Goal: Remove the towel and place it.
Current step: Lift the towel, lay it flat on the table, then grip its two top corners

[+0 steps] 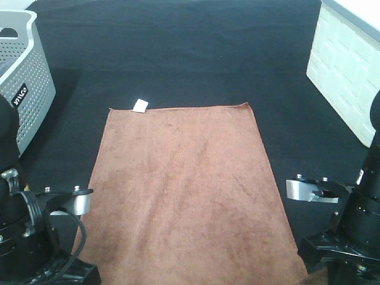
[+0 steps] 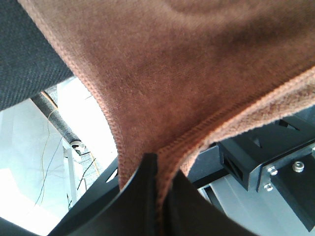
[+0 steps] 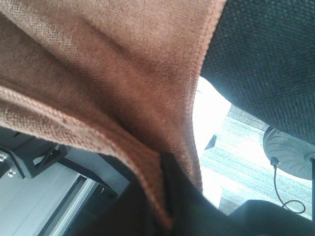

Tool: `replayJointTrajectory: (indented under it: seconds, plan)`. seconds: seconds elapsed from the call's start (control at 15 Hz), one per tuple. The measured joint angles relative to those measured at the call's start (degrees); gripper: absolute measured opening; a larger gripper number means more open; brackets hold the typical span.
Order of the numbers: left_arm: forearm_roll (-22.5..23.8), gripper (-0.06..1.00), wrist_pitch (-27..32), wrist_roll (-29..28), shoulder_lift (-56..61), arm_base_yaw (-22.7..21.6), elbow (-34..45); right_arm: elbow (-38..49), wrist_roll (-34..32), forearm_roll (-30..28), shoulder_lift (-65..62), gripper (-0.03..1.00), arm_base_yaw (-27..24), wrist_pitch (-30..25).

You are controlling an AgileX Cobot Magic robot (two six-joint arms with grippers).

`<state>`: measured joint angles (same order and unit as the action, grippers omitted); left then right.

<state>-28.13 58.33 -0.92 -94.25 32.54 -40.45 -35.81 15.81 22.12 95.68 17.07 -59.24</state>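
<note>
The towel (image 1: 187, 190) is a large rust-brown cloth lying flat on the black table cover (image 1: 190, 53), with a small white tag (image 1: 140, 105) at its far left corner. Its near edge reaches the table's front edge between my two arms. In the left wrist view my left gripper (image 2: 157, 169) is shut on the towel's (image 2: 187, 73) stitched near-left corner. In the right wrist view my right gripper (image 3: 165, 164) is shut on the towel's (image 3: 108, 64) near-right corner. In the exterior high view both grippers' fingertips are out of view below the bottom edge.
A grey perforated basket (image 1: 24, 77) stands at the far left. A white panelled box (image 1: 344, 65) stands at the far right. My left arm base (image 1: 35, 243) and right arm base (image 1: 350, 237) flank the towel's near corners.
</note>
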Motion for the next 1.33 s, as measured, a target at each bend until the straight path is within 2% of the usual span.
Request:
replayJointTrajectory:
  seconds: [0.13,0.27,0.33,0.47,0.53,0.67,1.0,1.13,1.33]
  plan:
    - [0.4,0.02,1.9,-0.1,0.0,0.2,-0.1,0.0,0.0,0.1,0.0,0.11,0.0,0.0]
    - [1.0,0.08,3.7,-0.1,0.0,0.2,-0.1,0.1,0.0,0.7,0.0,0.31,-0.1,-0.1]
    - [1.7,0.18,4.4,-0.1,0.0,0.2,-0.1,1.1,0.0,1.4,0.0,0.49,-0.1,-0.2]
    - [2.1,0.46,4.9,-0.1,0.0,0.2,-0.1,2.9,0.0,3.2,0.0,0.66,-0.1,-0.6]
    - [2.1,0.57,5.7,-0.6,0.0,0.2,-0.1,3.0,0.0,3.8,0.0,0.70,-0.1,-1.1]
    - [1.8,0.68,7.2,-0.8,0.0,0.2,-0.1,2.9,0.0,4.1,-0.2,0.72,-0.1,-1.1]
    - [1.8,0.70,8.7,0.9,0.0,0.2,-2.3,-2.3,-0.2,2.0,-4.6,0.72,-0.1,0.5]
    - [6.1,0.70,8.8,1.8,-0.1,0.2,-9.9,-8.1,-4.0,-2.8,-7.2,0.72,-0.1,6.0]
    - [16.8,0.70,8.0,0.4,-0.1,-3.7,-19.4,-17.1,-9.0,-8.0,-6.9,0.72,-1.7,7.5]
